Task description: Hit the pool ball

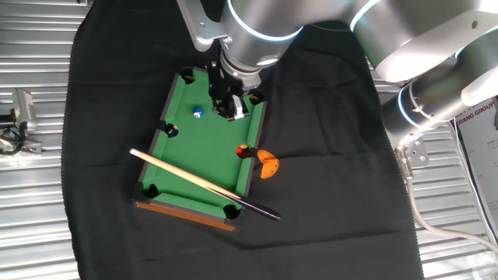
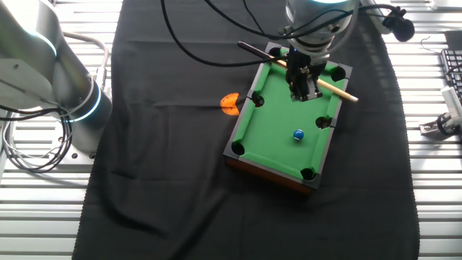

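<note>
Light-blue pool ball [image 1: 198, 113] is sitting on the toy pool table's [image 1: 187, 167] green felt well below my tool [image 1: 231, 111], which I am hovering high, apparently to strike, jaw state unclear.

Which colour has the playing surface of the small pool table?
Green, on the toy pool table; the other fixed view shows it best.

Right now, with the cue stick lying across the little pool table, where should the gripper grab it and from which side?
Grip the cue stick along its pale wooden shaft near the middle, coming straight down from above. It lies flat and diagonal across the pool table, resting on the rails, so there looks to be room under it for the fingers. Turn the jaws crosswise to the stick. The gripper hangs over about the middle of the table.
</note>
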